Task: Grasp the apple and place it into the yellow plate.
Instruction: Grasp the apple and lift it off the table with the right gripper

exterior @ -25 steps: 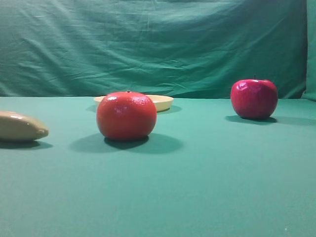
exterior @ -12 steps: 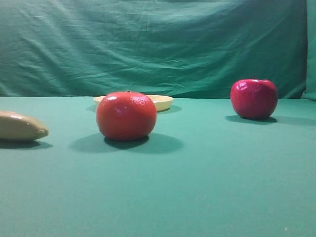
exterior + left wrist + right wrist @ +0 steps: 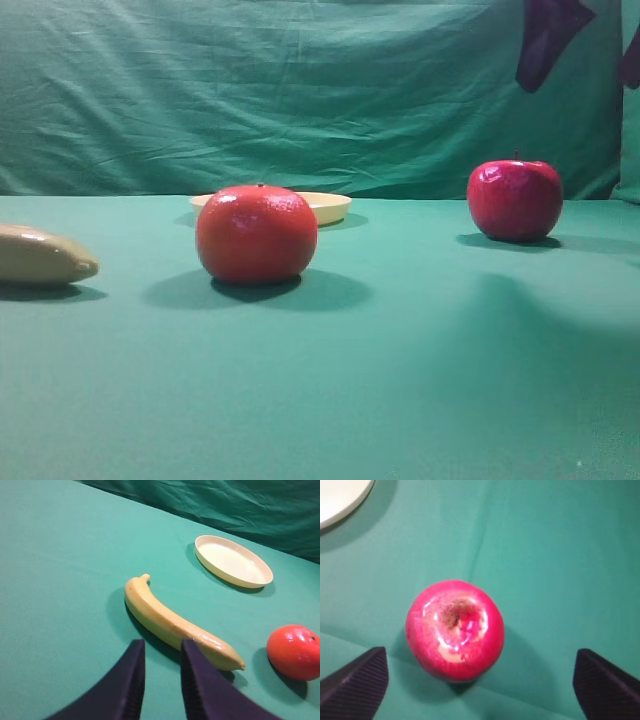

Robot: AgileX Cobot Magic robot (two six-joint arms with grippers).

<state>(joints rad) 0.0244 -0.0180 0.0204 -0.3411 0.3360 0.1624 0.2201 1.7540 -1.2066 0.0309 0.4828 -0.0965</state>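
Exterior high view, left to right: the banana (image 3: 40, 256) lies at the left edge of the green table (image 3: 400, 380); the orange-red fruit (image 3: 256, 234) stands nearer the middle, with the yellow plate (image 3: 330, 205) directly behind it and partly hidden by it; the apple (image 3: 514, 200) stands upright on the cloth at the right, well apart from the plate. The right gripper (image 3: 590, 45) enters at the top right corner, above the apple and clear of it.

Left wrist view: the left gripper (image 3: 161, 680) hangs over the cloth just beside the banana (image 3: 175, 625) — its two fingers stand close together with a narrow gap, pinching nothing. The plate (image 3: 233, 561) lies beyond, the orange-red fruit (image 3: 296, 651) at the right.

Right wrist view: the right gripper (image 3: 480, 680) is directly above the apple (image 3: 455, 629) — jaws spread wide, one fingertip (image 3: 355, 682) on each side, neither touching the fruit. A plate edge (image 3: 340, 500) shows at the upper left.
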